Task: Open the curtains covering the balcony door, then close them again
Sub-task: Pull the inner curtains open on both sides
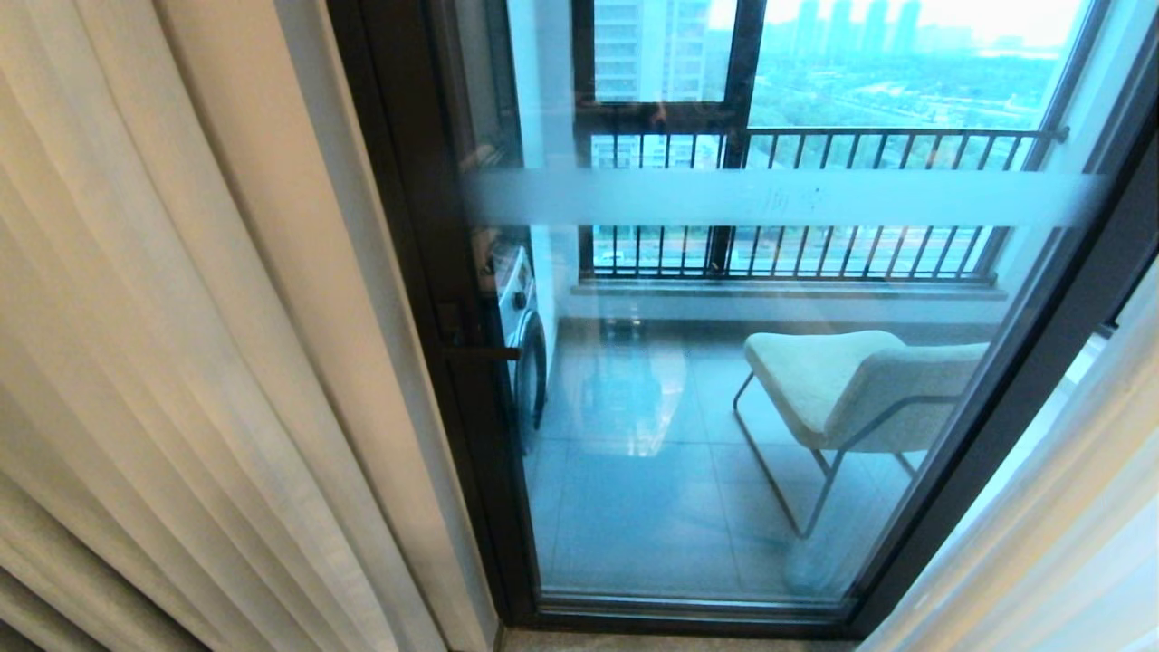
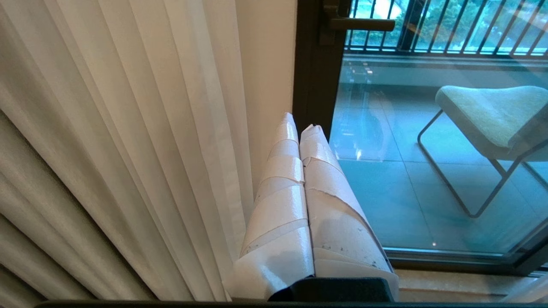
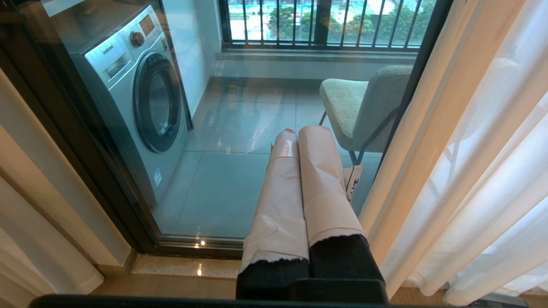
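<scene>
Cream curtains (image 1: 181,317), two panels; one balcony door (image 1: 724,407).

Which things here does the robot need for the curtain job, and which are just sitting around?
For the job:
- curtains, drawn aside
- balcony door, uncovered
- left gripper, jaws shut, next to the curtains
- right gripper, jaws shut, holding nothing

Just sitting around:
- chair on the balcony
- washing machine behind the glass
- railing outside

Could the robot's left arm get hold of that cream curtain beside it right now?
Probably yes. The left end effector is shut and points toward the balcony door frame, with the cream curtain close alongside and nothing between them. It would first have to open.
</scene>
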Robot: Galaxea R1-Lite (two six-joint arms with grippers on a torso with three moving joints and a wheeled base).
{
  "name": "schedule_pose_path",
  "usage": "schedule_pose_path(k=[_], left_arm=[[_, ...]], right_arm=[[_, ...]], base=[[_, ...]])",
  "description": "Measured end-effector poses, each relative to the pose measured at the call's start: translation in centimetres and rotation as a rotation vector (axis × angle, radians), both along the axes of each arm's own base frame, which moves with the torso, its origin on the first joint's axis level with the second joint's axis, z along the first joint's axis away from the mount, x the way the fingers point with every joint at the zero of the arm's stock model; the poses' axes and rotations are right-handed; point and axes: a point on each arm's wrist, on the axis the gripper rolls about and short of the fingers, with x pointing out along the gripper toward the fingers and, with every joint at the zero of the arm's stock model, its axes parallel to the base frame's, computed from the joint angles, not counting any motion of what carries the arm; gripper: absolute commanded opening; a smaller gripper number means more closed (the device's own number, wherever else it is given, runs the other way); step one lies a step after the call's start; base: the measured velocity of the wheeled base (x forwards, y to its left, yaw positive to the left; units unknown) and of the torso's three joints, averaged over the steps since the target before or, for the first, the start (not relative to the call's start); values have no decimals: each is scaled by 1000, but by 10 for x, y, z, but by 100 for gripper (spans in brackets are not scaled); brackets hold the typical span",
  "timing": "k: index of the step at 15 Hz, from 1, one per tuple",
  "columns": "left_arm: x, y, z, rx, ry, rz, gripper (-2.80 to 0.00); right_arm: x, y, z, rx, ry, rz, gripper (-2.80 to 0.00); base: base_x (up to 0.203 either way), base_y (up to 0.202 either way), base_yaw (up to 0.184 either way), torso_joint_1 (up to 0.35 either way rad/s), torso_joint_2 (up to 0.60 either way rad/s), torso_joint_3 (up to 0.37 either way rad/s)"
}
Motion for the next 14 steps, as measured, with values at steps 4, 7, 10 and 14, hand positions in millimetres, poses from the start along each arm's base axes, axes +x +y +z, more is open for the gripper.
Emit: schedule_pose_path(k=[4,7,10,14], left_arm=[[0,0,0,-1,0,0,-280],[0,0,0,-1,0,0,-280],[0,0,0,0,0,0,-280],[0,0,0,-1,0,0,-280]], right_arm=[[0,0,0,0,0,0,-280],[0,0,0,0,0,0,-280],[0,0,0,-1,0,2,-280],[0,0,0,-1,0,2,-280]], base=[[0,0,0,0,0,0],[0,0,0,0,0,0],[0,0,0,0,0,0],[3,-43,2,-1,1,0]])
